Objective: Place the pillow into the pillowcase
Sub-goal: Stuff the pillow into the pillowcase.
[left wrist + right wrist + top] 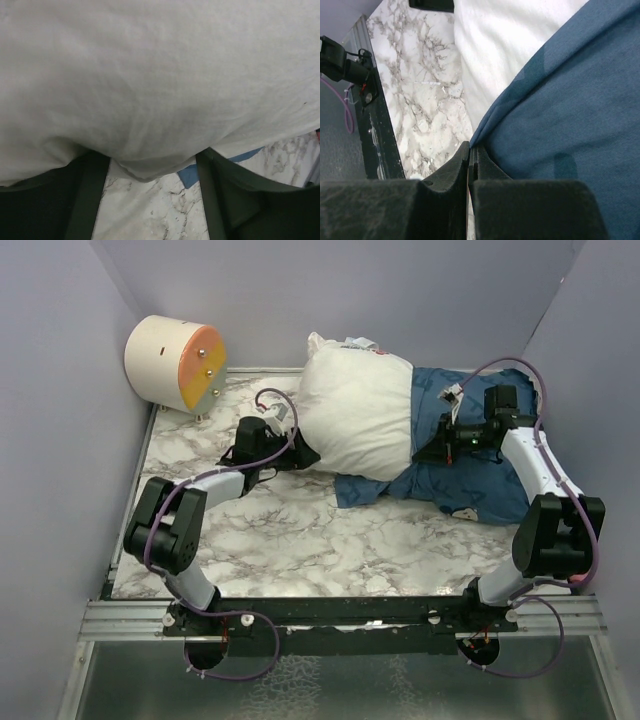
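Observation:
The plump white pillow lies at the back middle of the marble table, and its right end is tucked inside the blue pillowcase, which spreads out to the right. My left gripper sits at the pillow's lower left edge. In the left wrist view the pillow fills the top, and the left gripper is open with the pillow's edge bulging between its fingers. My right gripper is at the pillowcase's mouth. There the right gripper is shut on the hem of the pillowcase, beside the pillow.
A cream cylinder with an orange face stands in the back left corner. Lilac walls close in the table on the left, back and right. A metal rail with both arm bases runs along the near edge. A corner of the pillowcase shows under the pillow.

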You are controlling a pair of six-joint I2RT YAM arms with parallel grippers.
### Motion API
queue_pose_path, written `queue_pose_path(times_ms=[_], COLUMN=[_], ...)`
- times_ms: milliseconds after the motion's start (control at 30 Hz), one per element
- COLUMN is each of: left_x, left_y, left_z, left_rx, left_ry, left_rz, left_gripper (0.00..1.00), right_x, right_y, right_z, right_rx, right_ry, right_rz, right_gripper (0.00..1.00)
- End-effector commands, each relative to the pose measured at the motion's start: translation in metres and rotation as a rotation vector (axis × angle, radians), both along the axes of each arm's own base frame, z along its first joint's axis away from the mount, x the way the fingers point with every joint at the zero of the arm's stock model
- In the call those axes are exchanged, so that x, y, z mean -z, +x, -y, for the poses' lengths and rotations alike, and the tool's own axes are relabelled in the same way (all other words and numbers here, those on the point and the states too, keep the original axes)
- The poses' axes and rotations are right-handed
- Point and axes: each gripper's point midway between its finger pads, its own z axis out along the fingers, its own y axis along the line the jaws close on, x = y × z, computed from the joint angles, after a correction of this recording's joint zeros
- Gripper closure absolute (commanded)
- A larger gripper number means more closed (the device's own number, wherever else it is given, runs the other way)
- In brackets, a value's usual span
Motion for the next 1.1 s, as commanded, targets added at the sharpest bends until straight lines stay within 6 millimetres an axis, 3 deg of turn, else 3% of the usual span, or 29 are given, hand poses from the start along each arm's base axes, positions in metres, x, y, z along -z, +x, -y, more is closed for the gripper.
queue_pose_path(times_ms=[0,33,133,167,300,400,500,600,733,833,933,1033,1067], left_x=[-0.009,-0.010,-0.021,-0.028,-0.061,-0.096,-0.115,-0.124,-0.121,-0.111,-0.091,-0.065,-0.057], left_y=[-0.001,-0.002,-0.013,-0.017,-0.041,-0.068,-0.095,-0.117,-0.136,-0.144,-0.142,-0.137,-0.138], left_z=[0.041,0.049,0.077,0.085,0.118,0.145,0.166,0.177,0.186,0.191,0.187,0.176,0.172], left_rx=[0.177,0.207,0.297,0.318,0.400,0.472,0.529,0.566,0.597,0.609,0.574,0.511,0.504], left_ry=[-0.132,-0.142,-0.132,-0.125,-0.131,-0.157,-0.175,-0.191,-0.217,-0.222,-0.193,-0.125,-0.105], left_rz=[0.017,0.018,0.060,0.085,0.191,0.277,0.320,0.336,0.324,0.304,0.265,0.218,0.199], left_gripper=[0.42,0.59,0.95,1.00,1.00,1.00,1.00,1.00,1.00,1.00,1.00,0.99,0.91], right_x=[-0.038,-0.041,-0.049,-0.052,-0.073,-0.089,-0.099,-0.103,-0.103,-0.087,-0.053,-0.005,0.002], right_y=[0.011,0.013,0.019,0.021,0.030,0.027,0.018,0.009,0.004,0.002,0.013,0.027,0.029], right_z=[-0.013,-0.019,-0.040,-0.048,-0.084,-0.122,-0.158,-0.176,-0.177,-0.173,-0.160,-0.126,-0.115], right_rx=[-0.030,-0.042,-0.075,-0.089,-0.152,-0.226,-0.300,-0.347,-0.366,-0.358,-0.262,-0.126,-0.100], right_ry=[0.069,0.066,0.049,0.046,0.021,-0.006,-0.022,-0.016,-0.001,-0.023,-0.131,-0.291,-0.314], right_rz=[0.072,0.078,0.093,0.095,0.139,0.170,0.203,0.217,0.220,0.211,0.222,0.233,0.238], right_gripper=[0.99,0.99,0.99,0.99,0.99,0.99,0.99,0.99,0.99,0.99,0.99,0.95,0.86])
